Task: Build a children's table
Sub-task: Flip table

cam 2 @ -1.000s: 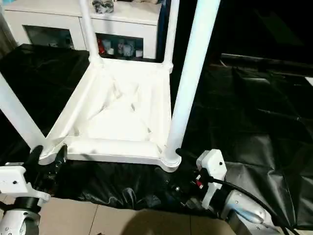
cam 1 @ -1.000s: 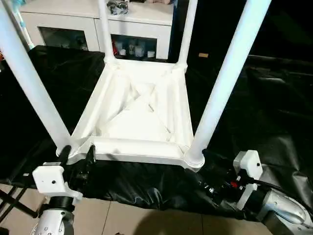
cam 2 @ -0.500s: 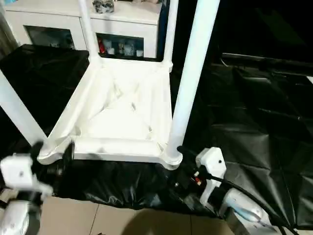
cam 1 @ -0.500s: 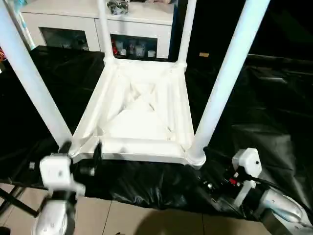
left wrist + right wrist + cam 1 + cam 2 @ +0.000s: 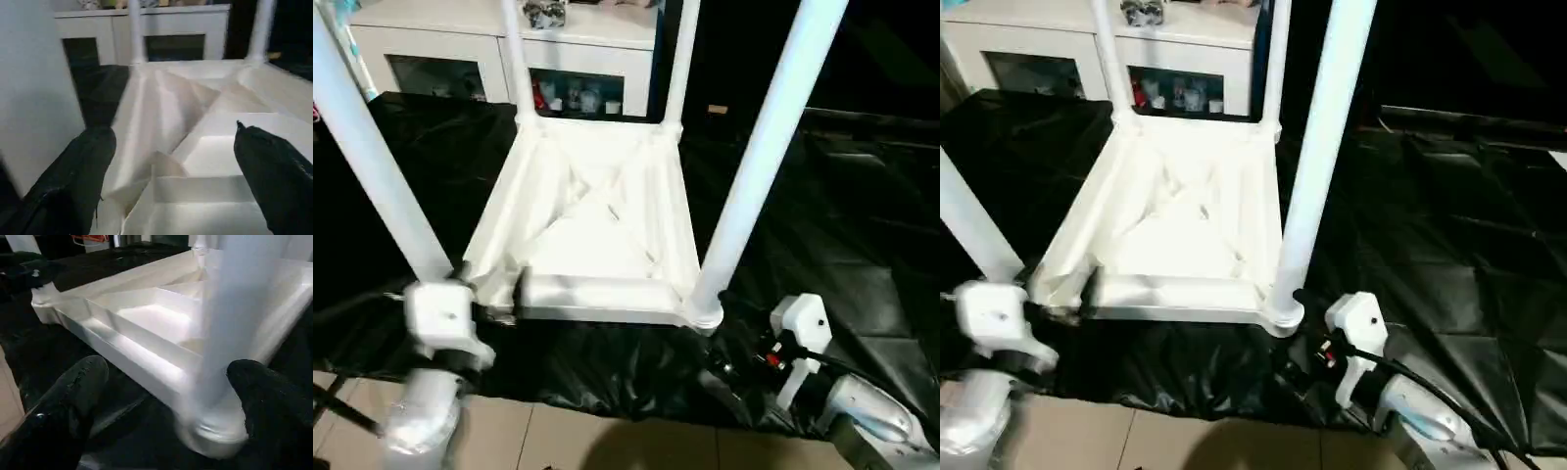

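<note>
The children's table (image 5: 592, 235) lies upside down on a black sheet (image 5: 862, 215), its ribbed underside facing up and its four legs standing up out of the corner sockets. Its long axis runs away from the robot toward a white cabinet (image 5: 597, 59) just beyond the far edge.

At the table's near left corner, the left gripper (image 5: 168, 161) has its two black fingers (image 5: 78, 171) spread wide, both on the inner side of the leg there, pinching nothing. The near left leg (image 5: 367, 157) rises just beside it.

Beyond the table, the cabinet holds small objects behind its glass doors (image 5: 578, 93), too small to identify, and more sit on its top.

At the table's near right corner, the right gripper (image 5: 166, 396) also stands spread wide, its fingers (image 5: 73, 391) flanking the foot of the near right leg (image 5: 759, 157) without closing on it.
</note>
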